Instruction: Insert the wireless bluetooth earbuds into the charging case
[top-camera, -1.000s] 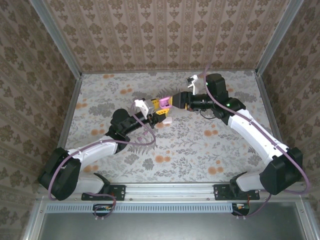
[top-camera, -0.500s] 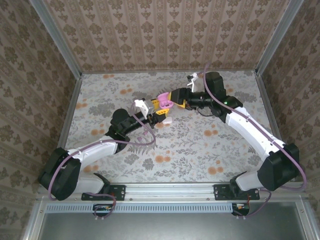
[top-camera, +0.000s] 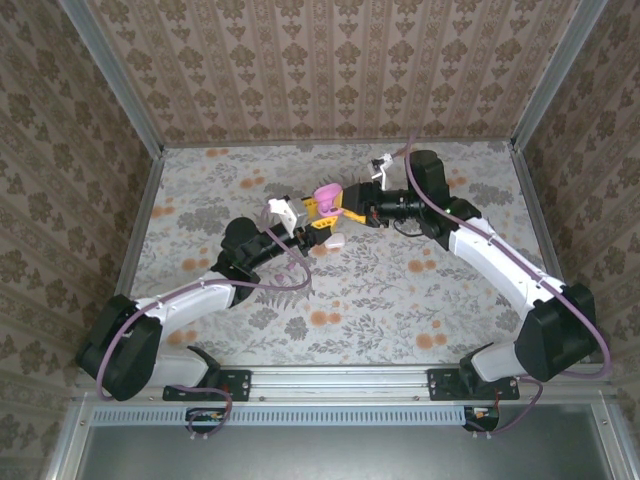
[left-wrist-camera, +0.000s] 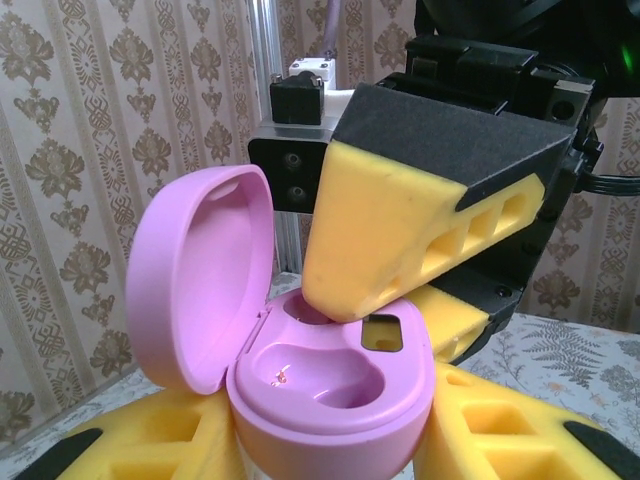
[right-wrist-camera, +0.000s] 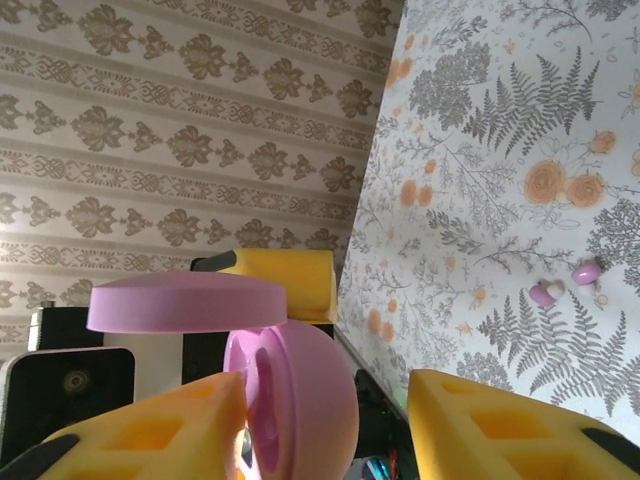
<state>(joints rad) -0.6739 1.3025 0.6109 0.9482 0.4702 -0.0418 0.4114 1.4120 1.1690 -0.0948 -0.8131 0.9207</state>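
The flower-patterned table (top-camera: 400, 300) is the widest surface, with patterned walls on its left, far and right sides. The white-and-black left arm (top-camera: 190, 300) reaches from the near left corner toward the middle. The right arm (top-camera: 500, 260) reaches from the near right corner and bends back leftward. The two meet just far of the table's centre.

The left gripper (top-camera: 313, 222) has its yellow foam-like fingers (left-wrist-camera: 500, 445) pressed against both sides of the pink rounded plastic charging case (left-wrist-camera: 330, 390). It holds the case upright above the cloth, with the hinged lid (left-wrist-camera: 200, 280) swung open to the left.

The right gripper (top-camera: 338, 206) comes in from the right with its jaws apart. In the left wrist view, the tip of one yellow finger (left-wrist-camera: 390, 240) rests on the far rim of the case's moulded tray, and the other sits lower, behind the case. In the right wrist view the case sits against one finger, with a clear gap to the other. I cannot see anything pinched between them.

A small white rounded box (top-camera: 333, 240) lies on the cloth just near of the two grippers.

The wireless bluetooth earbuds (right-wrist-camera: 545, 293) are tiny pinkish and pale pieces. They lie loose and close together on the cloth, well apart from the case.
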